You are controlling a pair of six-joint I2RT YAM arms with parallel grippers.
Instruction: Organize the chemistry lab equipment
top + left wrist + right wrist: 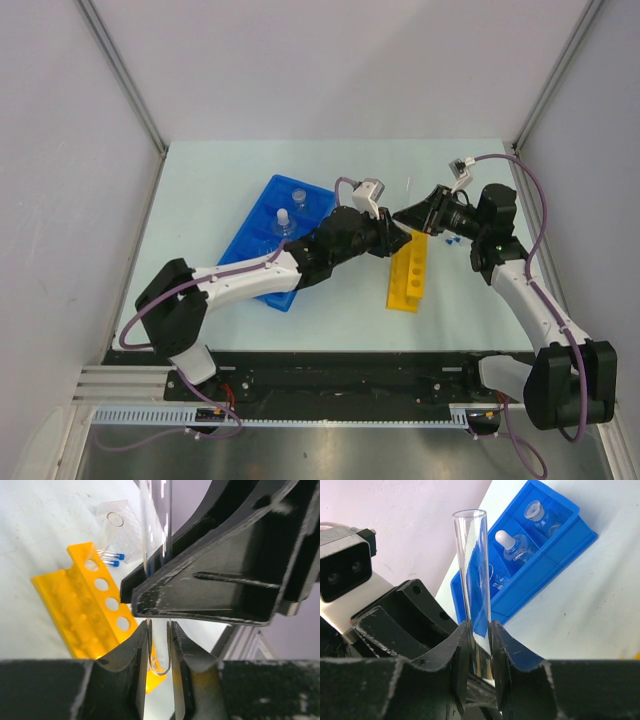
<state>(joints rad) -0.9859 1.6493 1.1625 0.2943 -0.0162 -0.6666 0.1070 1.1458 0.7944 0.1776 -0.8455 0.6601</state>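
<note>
Centre of top view: your left tool [159, 645] and right tool [480, 645] both pinch one test tube [472, 570] over the yellow tube rack [410, 275] on the desk [330, 170]. Likely a regrip handover before insertion.

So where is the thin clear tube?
Right of centre in the top view, the thin clear tube is gripped by the left gripper and right gripper near the far end of the yellow holed tube rack.

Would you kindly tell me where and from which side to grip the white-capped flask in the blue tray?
Probably at the neck under its white cap, coming straight down: the flask stands upright in the blue tray, whose compartment walls shield its wider body from the sides.
</note>
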